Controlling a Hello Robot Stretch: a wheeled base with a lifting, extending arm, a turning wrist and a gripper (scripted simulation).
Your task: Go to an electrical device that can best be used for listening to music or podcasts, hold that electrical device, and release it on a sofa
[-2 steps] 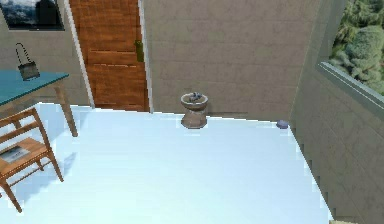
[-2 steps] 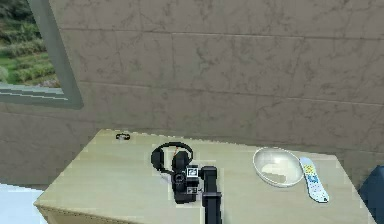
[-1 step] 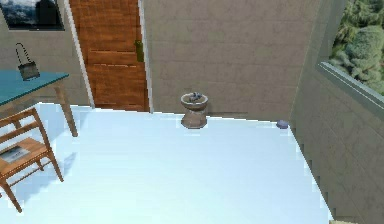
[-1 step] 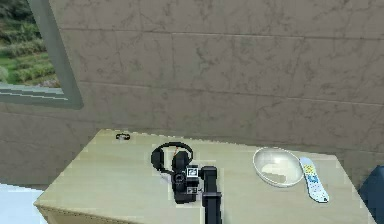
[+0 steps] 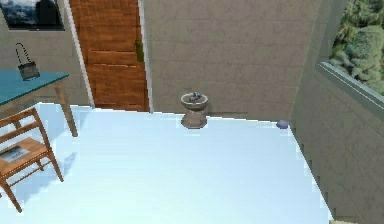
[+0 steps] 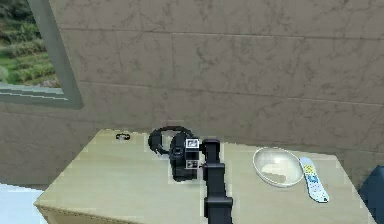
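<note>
Arm side view: the dark, square-edged arm [image 6: 216, 192] rises from the bottom edge over a pale wooden tabletop [image 6: 110, 175] with a smooth, matte face and square corners. At its far end sit two small white squares with black marks, and just left of them the gripper [image 6: 177, 160], a blocky dark body. Right at it lies a pair of black headphones [image 6: 159, 134], a curved band forming a loop on the wood. Because the headphones rest on the surface at the gripper, I cannot tell whether it has hold of anything, nor how its fingers stand. Farther along the tabletop are a shallow, clear glass bowl [image 6: 276, 166] and, just beside it, a slim white remote control [image 6: 314, 179] with coloured buttons. A small dark object [image 6: 122, 136] lies near the table's far corner. Behind runs a wall of large beige stone-like tiles [image 6: 250, 70].

Forward view: a panelled brown wooden door [image 5: 112, 52], a squat stone-coloured pedestal [image 5: 195, 110] and a teal-topped table [image 5: 30, 86] stand on a glossy pale floor.
</note>
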